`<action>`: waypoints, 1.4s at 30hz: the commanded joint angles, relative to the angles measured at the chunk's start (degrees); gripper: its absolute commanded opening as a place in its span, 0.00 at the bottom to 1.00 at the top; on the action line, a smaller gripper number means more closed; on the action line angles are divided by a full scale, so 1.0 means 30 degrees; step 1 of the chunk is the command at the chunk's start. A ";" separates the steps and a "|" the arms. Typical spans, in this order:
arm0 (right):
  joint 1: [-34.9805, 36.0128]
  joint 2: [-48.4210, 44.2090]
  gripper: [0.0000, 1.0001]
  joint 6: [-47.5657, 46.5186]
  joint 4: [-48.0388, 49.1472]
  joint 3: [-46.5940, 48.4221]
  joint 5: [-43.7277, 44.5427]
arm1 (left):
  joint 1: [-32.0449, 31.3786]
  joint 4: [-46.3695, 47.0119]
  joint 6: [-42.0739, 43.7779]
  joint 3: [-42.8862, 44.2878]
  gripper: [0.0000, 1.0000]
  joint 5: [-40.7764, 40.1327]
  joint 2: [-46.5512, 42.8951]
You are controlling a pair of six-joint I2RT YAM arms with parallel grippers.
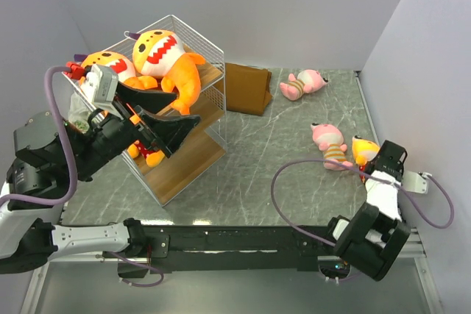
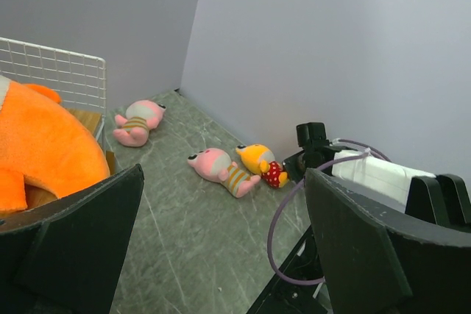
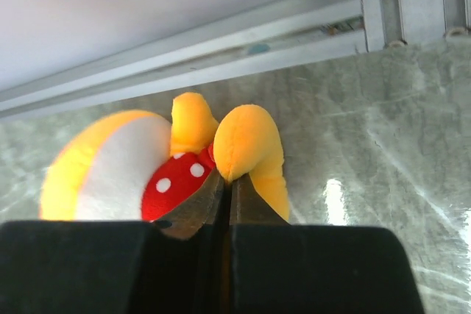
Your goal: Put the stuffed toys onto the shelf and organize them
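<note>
The shelf (image 1: pixel 184 159) stands at the left, with two big orange sharks (image 1: pixel 165 56) (image 1: pixel 110 64) on its top board and a small orange-headed toy (image 1: pixel 147 154) on a lower board. My left gripper (image 1: pixel 187 107) hangs wide open and holds nothing beside the shelf, a shark (image 2: pixel 44 145) at its left finger. Two pink toys (image 1: pixel 305 82) (image 1: pixel 330 141) lie on the table. At the right wall lies another orange-headed toy (image 1: pixel 362 149) in red dotted clothes. My right gripper (image 3: pixel 226 182) is shut, its tips pinching that toy's orange leg (image 3: pixel 246 141).
A brown folded bag (image 1: pixel 246 87) sits against the back wall beside the shelf. The right wall and an aluminium rail (image 3: pixel 221 42) run close behind the pinched toy. A purple cable (image 1: pixel 294 182) loops over the table from the right arm.
</note>
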 commanded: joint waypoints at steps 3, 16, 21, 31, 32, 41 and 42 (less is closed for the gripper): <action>0.0315 -0.3483 0.00 -0.2014 -0.0419 0.1783 -0.0237 | -0.0054 0.0719 0.0391 0.0008 0.96 -0.0245 -0.0720; 0.9353 -0.5479 0.00 -0.2926 -0.3552 0.8698 -0.2260 | -0.0054 0.0867 0.1241 -0.0375 0.96 -0.0685 -0.1337; 1.3698 -0.6938 0.00 -0.2723 -0.2938 0.7385 -0.3491 | -0.0054 0.1510 0.1359 -0.1075 0.97 -0.0509 -0.1921; 2.1580 -0.8674 0.00 0.0381 -0.2733 0.6237 -0.2148 | -0.0054 0.1482 0.1124 -0.1282 0.97 -0.0538 -0.2040; 2.2369 -0.8411 0.00 0.1022 -0.2705 0.6326 -0.1709 | -0.0054 0.1511 0.1095 -0.1311 0.97 -0.0480 -0.2040; 2.8847 -0.5429 0.00 0.5944 -0.2117 0.7730 0.3209 | -0.0054 0.1571 0.0831 -0.1165 0.97 -0.0333 -0.1807; 2.9113 -0.5044 0.00 0.6182 -0.2379 0.8082 0.3478 | -0.0054 0.1541 0.0773 -0.1078 0.97 -0.0275 -0.1777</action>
